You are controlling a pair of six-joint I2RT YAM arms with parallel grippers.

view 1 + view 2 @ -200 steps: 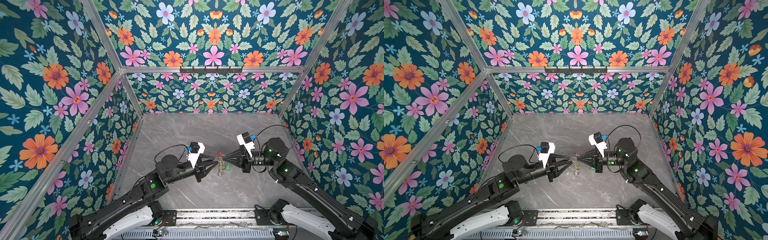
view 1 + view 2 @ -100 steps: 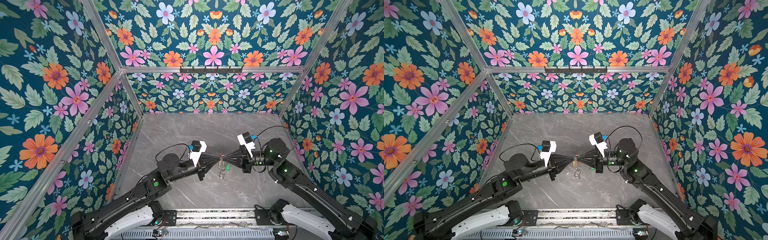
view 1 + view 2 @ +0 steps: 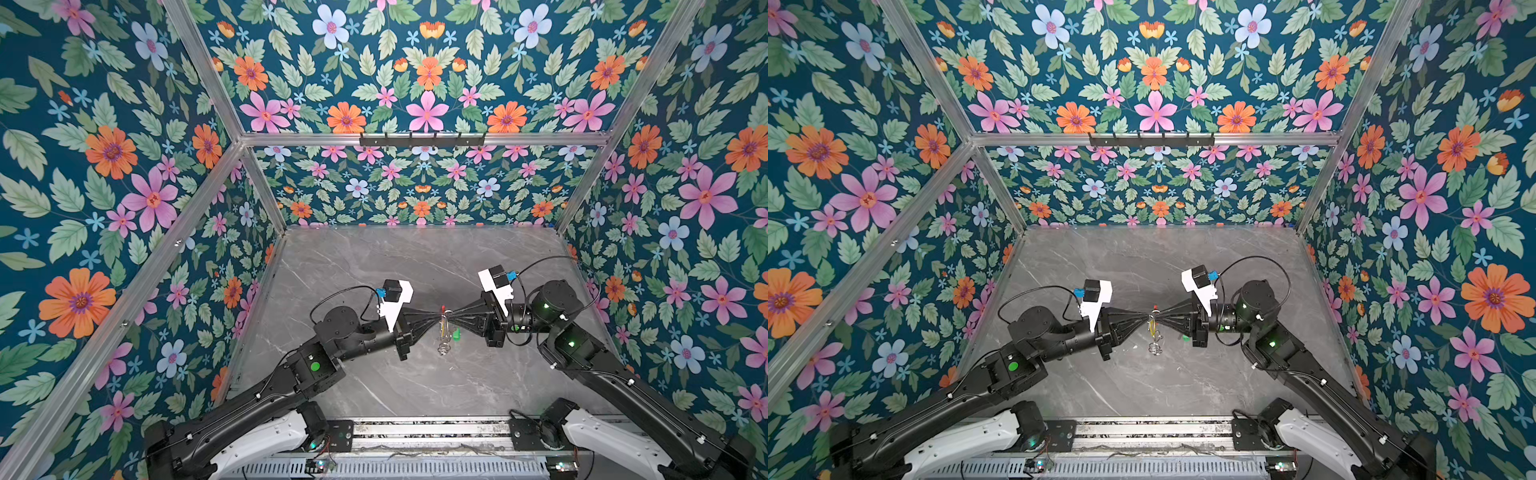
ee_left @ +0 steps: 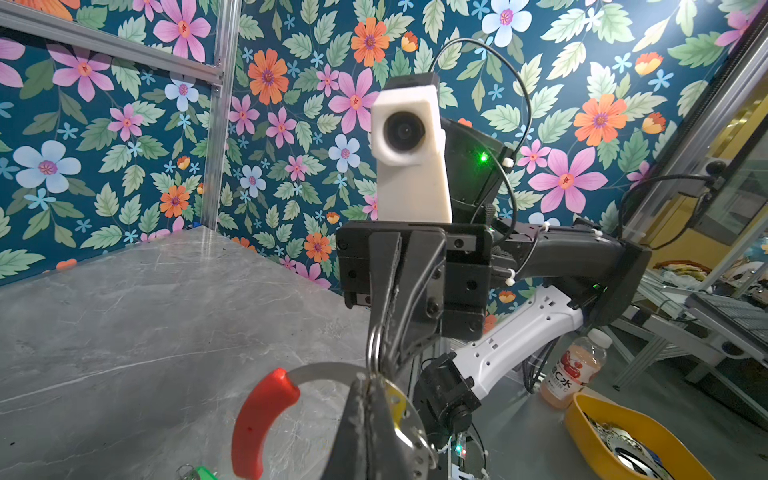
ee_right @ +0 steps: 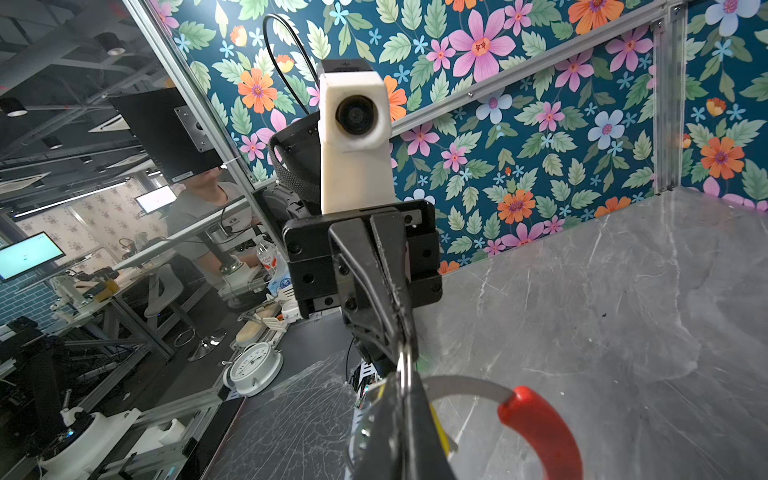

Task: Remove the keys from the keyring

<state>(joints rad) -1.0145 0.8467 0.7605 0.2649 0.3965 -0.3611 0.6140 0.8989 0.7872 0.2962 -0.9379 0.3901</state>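
Left gripper: jaws together, pinching keyring rim. Hoop edge-on, held above table. Yellow-tag key at pinch point; I read it as not yet off. Green-tag key lies apart on table; I judge it removed. Right gripper: clamped on same rim. One key left.

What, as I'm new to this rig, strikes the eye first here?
The loud floral walls all round the grey table come first. Then the left gripper and right gripper, both shut, meet tip to tip on the keyring over the table's front middle. Its red arc and a green tag beside it stand out.
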